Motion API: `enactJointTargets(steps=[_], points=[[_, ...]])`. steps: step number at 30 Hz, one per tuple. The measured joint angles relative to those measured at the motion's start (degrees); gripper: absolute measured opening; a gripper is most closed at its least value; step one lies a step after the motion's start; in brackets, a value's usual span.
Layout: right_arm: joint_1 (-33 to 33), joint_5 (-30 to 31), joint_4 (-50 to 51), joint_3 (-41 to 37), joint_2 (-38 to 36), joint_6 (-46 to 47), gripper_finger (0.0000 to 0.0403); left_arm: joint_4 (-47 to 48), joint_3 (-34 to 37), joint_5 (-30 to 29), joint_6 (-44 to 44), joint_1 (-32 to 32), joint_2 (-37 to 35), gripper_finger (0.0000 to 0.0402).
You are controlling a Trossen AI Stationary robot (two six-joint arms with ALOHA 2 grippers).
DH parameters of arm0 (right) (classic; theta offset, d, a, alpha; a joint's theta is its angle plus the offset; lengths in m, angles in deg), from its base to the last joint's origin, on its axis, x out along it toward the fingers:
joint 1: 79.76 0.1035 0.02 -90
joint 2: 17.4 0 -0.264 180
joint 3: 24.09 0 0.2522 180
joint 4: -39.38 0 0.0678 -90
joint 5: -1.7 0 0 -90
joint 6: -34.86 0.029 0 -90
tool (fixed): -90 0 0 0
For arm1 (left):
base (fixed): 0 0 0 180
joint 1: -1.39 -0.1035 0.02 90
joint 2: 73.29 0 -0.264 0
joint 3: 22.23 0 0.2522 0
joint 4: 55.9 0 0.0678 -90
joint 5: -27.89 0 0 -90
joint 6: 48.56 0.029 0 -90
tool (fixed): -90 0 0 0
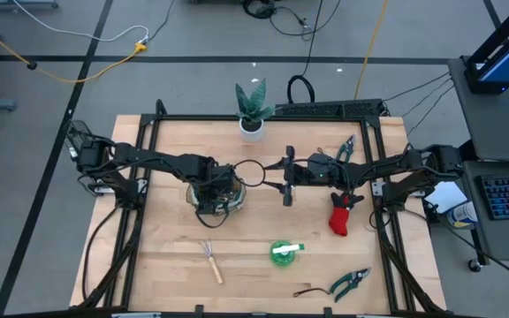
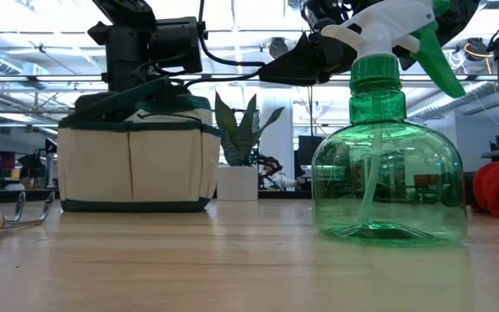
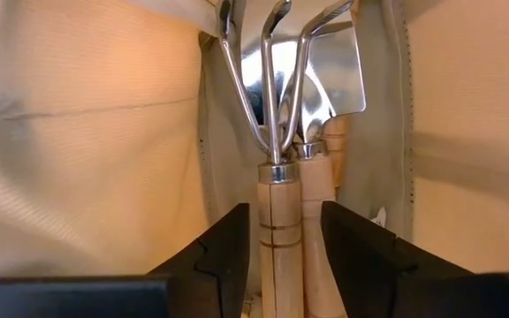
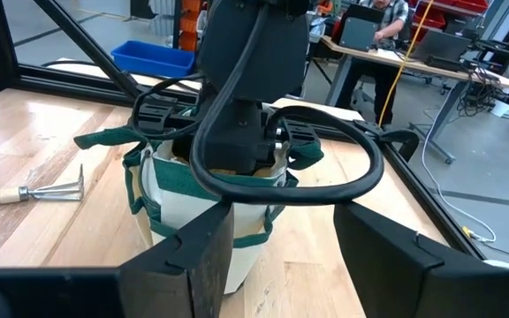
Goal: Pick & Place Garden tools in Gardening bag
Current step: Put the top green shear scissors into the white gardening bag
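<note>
Left gripper (image 3: 277, 256), inside the gardening bag (image 1: 212, 196), stands parted around a wooden-handled rake (image 3: 277, 177). Right gripper (image 4: 281, 238) gapes beside the bag.

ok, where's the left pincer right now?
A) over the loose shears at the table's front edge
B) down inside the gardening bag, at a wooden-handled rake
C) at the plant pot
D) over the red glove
B: the left pincer sits between the gardening bag's canvas walls, its fingers either side of the rake's wooden handle.
</note>
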Motion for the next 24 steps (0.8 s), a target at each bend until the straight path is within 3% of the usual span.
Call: enactJointTargets(steps=[9,24], points=[[0.0,0.0,0.0,0.0,0.0,0.0,0.0194,0.1,0.0,0.0,-1.5,0.0,-1.4,0.0147],[0.0,0.0,0.9,0.0,0.0,0.1,0.0194,-0.2,0.0,0.0,-5.1,0.0,-10.6,0.0147]])
